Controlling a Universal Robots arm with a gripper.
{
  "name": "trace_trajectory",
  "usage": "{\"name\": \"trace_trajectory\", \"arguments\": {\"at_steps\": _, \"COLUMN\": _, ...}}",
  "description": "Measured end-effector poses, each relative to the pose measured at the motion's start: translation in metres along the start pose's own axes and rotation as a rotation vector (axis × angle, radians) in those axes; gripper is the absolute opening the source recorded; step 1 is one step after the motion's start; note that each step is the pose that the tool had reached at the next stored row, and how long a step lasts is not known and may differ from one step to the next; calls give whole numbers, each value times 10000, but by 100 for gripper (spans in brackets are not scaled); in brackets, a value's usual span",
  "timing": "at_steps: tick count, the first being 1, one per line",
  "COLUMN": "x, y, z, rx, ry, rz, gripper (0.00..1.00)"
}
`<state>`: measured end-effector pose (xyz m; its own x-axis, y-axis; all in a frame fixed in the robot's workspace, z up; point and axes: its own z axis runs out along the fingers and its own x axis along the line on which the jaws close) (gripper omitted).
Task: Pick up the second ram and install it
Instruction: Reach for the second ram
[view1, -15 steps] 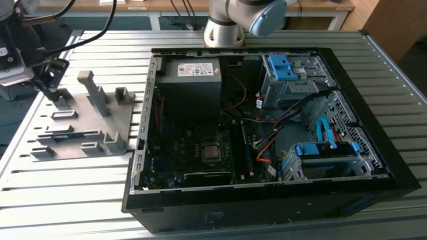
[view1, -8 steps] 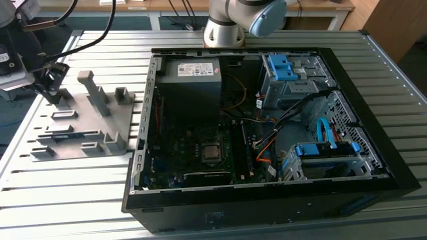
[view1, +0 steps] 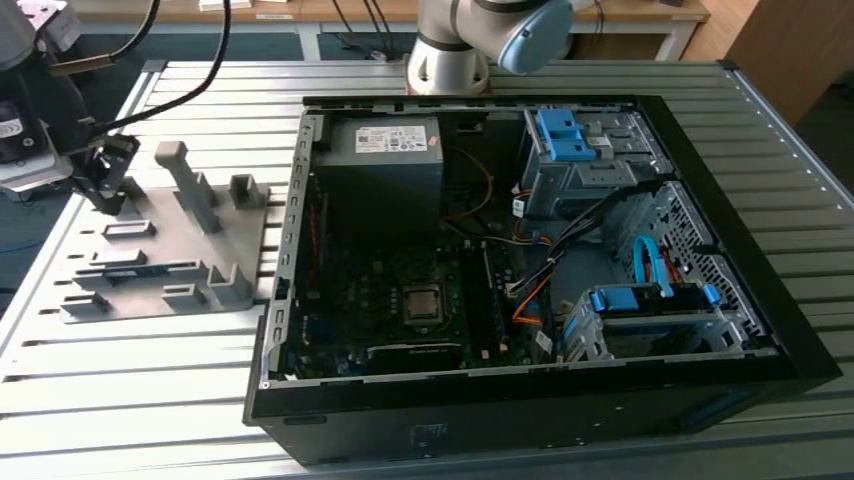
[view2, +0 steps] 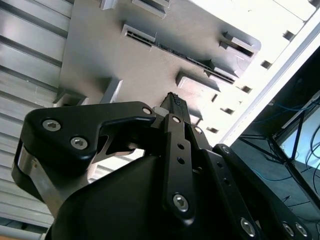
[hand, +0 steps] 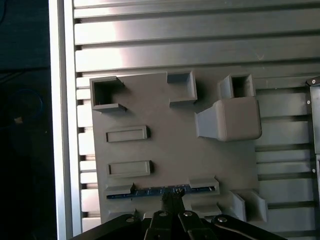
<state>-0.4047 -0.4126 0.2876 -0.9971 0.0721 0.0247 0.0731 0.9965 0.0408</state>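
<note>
The second ram (hand: 145, 192), a thin blue board, stands on edge in a slot of the grey slotted tray (hand: 170, 145). In the first wrist view my gripper (hand: 172, 200) hangs over the middle of the ram, its dark fingertips drawn close together. In the second wrist view my gripper (view2: 175, 99) sits a little above the tray (view2: 125, 65), over the slots. The exterior view has the gripper (view1: 108, 203) above the far left part of the tray (view1: 160, 255). It is shut with nothing between its fingers.
An open black computer case (view1: 534, 390) lies at the exterior view's right of the tray, with the motherboard (view1: 400, 300) exposed inside. The arm's base (view1: 447, 60) stands behind the case. A tall grey block (view1: 180, 175) rises from the tray beside the gripper.
</note>
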Motion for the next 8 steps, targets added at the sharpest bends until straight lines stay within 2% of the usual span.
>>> {"name": "trace_trajectory", "arguments": {"at_steps": 8, "x": 36, "y": -8, "z": 123, "rx": 0, "ry": 3, "rz": 0, "gripper": 10}}
